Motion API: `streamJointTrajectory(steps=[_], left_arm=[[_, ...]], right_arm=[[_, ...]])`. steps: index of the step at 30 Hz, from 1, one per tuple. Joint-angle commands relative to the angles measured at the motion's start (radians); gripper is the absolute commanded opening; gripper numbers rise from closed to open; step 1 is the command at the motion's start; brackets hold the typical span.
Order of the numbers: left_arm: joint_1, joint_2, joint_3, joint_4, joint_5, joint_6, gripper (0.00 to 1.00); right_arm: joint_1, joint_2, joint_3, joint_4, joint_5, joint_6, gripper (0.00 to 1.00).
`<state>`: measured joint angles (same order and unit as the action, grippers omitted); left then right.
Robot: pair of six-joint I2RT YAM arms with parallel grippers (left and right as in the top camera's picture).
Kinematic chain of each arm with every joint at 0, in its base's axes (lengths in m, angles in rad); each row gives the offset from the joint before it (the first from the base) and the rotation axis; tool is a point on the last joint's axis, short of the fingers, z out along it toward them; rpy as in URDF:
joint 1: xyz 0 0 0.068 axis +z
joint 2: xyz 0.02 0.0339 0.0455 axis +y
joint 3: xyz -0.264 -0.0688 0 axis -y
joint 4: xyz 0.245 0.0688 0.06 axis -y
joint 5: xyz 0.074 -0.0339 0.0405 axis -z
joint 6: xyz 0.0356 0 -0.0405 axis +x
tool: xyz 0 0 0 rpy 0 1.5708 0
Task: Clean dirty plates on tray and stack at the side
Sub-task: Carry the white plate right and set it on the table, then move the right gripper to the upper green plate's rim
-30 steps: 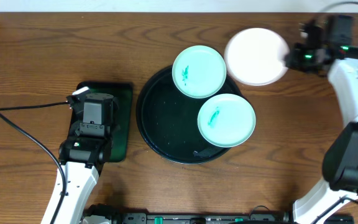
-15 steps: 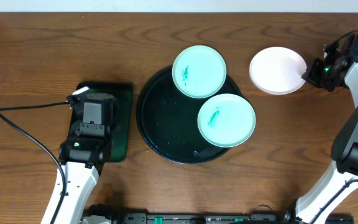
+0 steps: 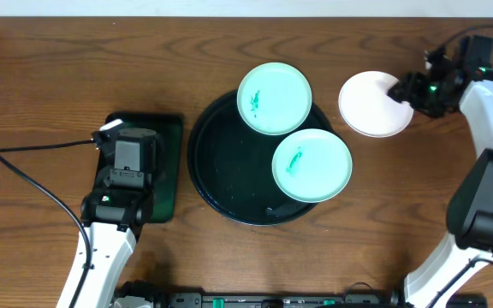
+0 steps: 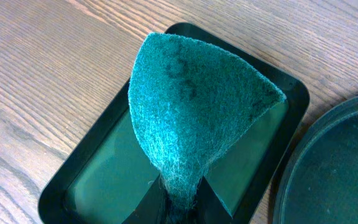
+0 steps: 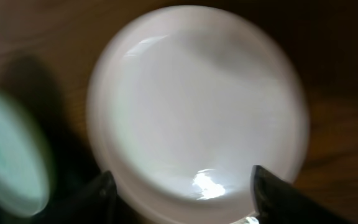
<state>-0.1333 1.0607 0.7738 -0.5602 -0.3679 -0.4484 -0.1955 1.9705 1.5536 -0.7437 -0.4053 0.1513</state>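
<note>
Beside the tray (image 3: 208,162), a plate (image 3: 368,104) lies flat at spread right fingers (image 5: 101,196) (left fingers (image 4: 211,205) pinch sponge (image 4: 197,106)).

Green scrub pad (image 4: 194,118) above rect. black tray (image 4: 98,174) w/ green inside, on wood table (image 3: 58,68).

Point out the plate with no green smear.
The white plate on the table by the right hand; the two mint plates on the black tray show green marks.
</note>
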Motion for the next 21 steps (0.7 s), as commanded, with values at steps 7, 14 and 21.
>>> streamJointTrajectory(steps=[7, 14, 21], left_arm=[[0.004, 0.006, 0.0, 0.005, -0.006, -0.01, 0.08], [0.004, 0.006, 0.0, 0.003, -0.006, -0.01, 0.08], [0.004, 0.006, 0.0, 0.0, -0.006, -0.009, 0.08]], right_arm=[[0.306, -0.071, 0.003, 0.06, 0.079, -0.029, 0.99], [0.479, 0.06, 0.003, 0.195, 0.412, 0.079, 0.98], [0.516, 0.169, 0.003, 0.288, 0.385, 0.121, 0.77]])
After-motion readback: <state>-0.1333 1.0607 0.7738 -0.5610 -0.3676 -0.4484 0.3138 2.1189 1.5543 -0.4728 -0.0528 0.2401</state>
